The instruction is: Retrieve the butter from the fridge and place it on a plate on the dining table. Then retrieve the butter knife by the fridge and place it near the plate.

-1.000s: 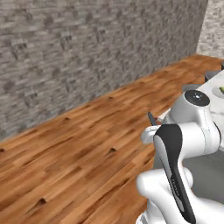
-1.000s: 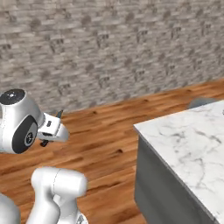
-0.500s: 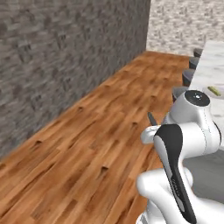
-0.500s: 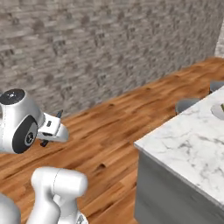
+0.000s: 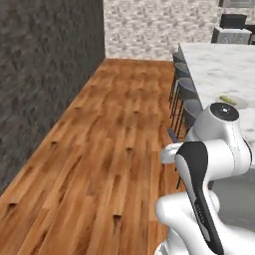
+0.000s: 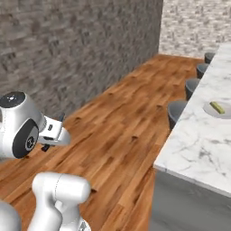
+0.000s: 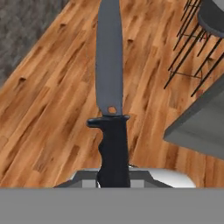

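I had my pincer (image 7: 113, 177) clamped on the handle of the butter knife (image 7: 109, 83), carrying it clear above the wooden floor (image 5: 99, 149) so nothing would snag on the way to the surface. Its long axis ran straight out from my hand, blade leading, handle toward me. The butter (image 6: 218, 107) already lay on the plate (image 6: 212, 110) on the dining table (image 6: 198, 144), well apart from the knife, so only the setting-down beside that plate remained, I judged.

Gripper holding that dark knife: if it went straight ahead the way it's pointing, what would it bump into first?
Probably the brown wooden plank floor. The gripper is shut on the slim dark butter knife, whose blade points over bare floor, left of the grey-based table. Depth is unclear.
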Controlling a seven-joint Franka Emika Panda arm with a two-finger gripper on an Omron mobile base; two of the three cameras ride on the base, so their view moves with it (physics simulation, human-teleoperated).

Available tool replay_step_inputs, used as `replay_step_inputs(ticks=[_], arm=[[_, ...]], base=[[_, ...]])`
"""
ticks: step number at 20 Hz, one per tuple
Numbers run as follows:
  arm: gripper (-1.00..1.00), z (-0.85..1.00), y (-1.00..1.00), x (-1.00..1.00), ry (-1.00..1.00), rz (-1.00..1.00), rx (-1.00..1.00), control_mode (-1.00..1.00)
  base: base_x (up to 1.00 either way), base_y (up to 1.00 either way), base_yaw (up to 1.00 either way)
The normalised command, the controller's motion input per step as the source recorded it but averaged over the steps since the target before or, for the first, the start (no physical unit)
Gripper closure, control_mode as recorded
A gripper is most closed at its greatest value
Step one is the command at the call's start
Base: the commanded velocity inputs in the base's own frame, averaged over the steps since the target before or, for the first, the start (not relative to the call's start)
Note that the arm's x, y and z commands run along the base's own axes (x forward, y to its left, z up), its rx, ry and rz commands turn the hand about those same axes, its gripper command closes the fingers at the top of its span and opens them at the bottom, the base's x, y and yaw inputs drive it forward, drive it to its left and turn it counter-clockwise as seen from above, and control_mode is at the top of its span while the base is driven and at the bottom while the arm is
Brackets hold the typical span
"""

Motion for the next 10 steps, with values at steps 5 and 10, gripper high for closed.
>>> replay_step_inputs(ticks=[5, 10], arm=[[1.0, 0.0, 0.0, 0.0, 0.0, 0.0, 0.0, 1.0], [1.0, 0.0, 0.0, 0.0, 0.0, 0.0, 0.0, 1.0]], base=[[0.92, 0.6, -0.68], [0.97, 0.63, -0.68]])
